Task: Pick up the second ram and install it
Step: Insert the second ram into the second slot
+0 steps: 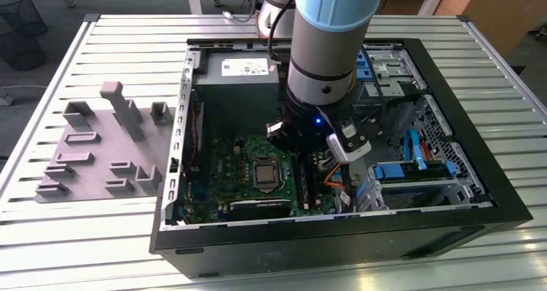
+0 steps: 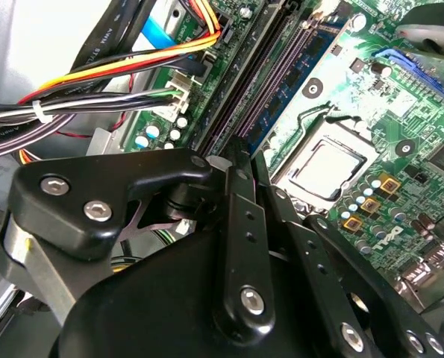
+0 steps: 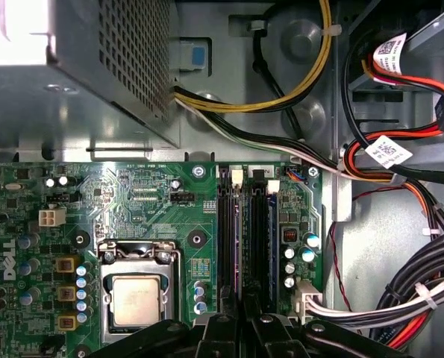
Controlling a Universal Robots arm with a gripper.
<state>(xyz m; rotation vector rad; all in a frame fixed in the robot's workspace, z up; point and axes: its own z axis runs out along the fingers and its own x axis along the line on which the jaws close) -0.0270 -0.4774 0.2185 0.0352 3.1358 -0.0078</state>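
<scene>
Landmark: memory slots (image 3: 245, 239), beside the CPU socket (image 3: 136, 298).
End effector (image 2: 240, 168): directly over the slots' middle; fingers drawn together, seemingly pinching the second ram (image 3: 245, 294).
Ram axis: along the slots, edge-down at them.

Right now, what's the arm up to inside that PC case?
The arm reaches down into the open computer case on the slatted table. Its tool hangs right over the memory slots on the motherboard, beside the CPU socket. A ram stick cannot be made out for certain. The grey fixture plate sits outside the case, on the exterior view's left.
</scene>
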